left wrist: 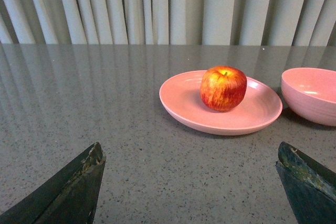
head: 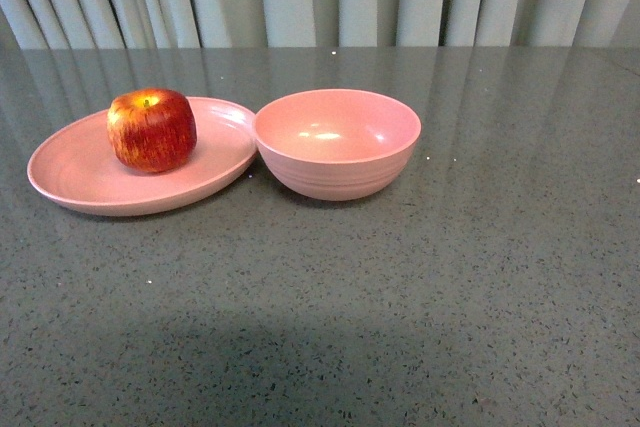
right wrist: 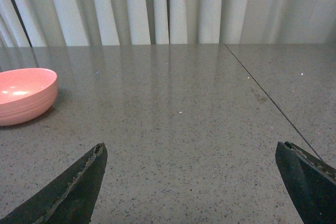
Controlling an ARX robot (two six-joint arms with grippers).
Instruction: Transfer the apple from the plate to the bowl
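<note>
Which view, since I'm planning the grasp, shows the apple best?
The front view: the apple shows whole, stem up, on the plate, with the bowl whole too. The left wrist view shows it nearly as well, but crops the bowl. The right wrist view misses it.

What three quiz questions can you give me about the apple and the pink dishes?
1. True or false: the apple lies in the bowl.
2. Which dish holds nothing? A: the plate. B: the bowl.
3. Fill the gap: the left pincer is ___ (open or shut).
Key: 1 false, it sits on the plate. 2 B. 3 open.
</note>
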